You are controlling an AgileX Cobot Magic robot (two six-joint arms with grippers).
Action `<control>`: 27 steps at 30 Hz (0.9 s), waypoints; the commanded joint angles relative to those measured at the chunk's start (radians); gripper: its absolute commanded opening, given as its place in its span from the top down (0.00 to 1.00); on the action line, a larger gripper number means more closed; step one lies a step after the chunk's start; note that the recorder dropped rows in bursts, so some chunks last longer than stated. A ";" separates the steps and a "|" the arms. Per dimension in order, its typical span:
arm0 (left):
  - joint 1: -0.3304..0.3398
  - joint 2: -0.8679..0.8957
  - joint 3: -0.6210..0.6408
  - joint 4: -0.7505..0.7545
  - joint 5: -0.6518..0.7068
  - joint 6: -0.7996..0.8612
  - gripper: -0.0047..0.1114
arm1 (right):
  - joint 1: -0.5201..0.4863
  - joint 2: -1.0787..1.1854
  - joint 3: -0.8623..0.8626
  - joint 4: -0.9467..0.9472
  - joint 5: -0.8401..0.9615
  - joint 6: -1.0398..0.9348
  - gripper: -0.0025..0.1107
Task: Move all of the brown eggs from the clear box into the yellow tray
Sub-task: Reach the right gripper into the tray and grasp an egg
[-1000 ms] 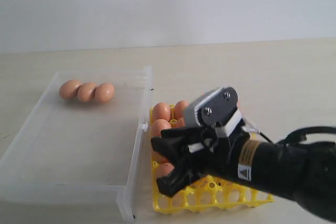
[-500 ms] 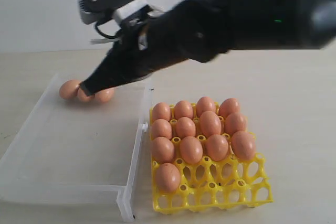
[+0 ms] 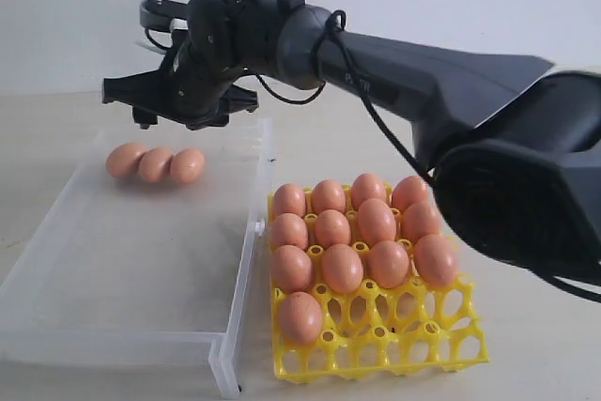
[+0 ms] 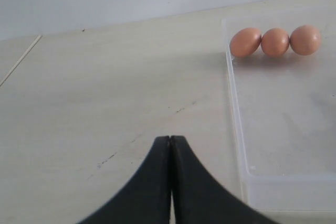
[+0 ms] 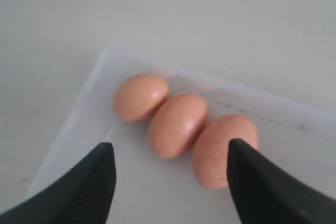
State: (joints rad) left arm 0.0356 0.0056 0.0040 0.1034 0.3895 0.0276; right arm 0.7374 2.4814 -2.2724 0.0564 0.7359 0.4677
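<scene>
Right gripper [image 3: 178, 105], jaws spread wide, hovers over three brown eggs [image 3: 156, 164] at the clear box's [image 3: 141, 260] eleven o'clock corner — yellow tray [image 3: 394, 349], holding thirteen more, sits at the box's three o'clock. Left gripper [image 4: 170, 148] jaws pressed together.

Three brown eggs [image 3: 156, 164] in one clear box [image 3: 141, 260], thirteen in one yellow tray [image 3: 413, 345].

Perhaps frontal; wrists toward brown eggs [image 5: 177, 125]

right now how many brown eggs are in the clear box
3 in the clear box, touching in a row near its far wall: left egg, middle egg, right egg. None seems hidden.
</scene>
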 commanded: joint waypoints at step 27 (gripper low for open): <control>-0.008 -0.006 -0.004 -0.002 -0.009 -0.007 0.96 | -0.027 0.229 -0.201 0.069 0.068 -0.095 0.78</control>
State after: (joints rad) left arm 0.0356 0.0056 0.0040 0.1034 0.3895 0.0276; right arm 0.7107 2.7053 -2.4751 0.1311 0.7762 0.4026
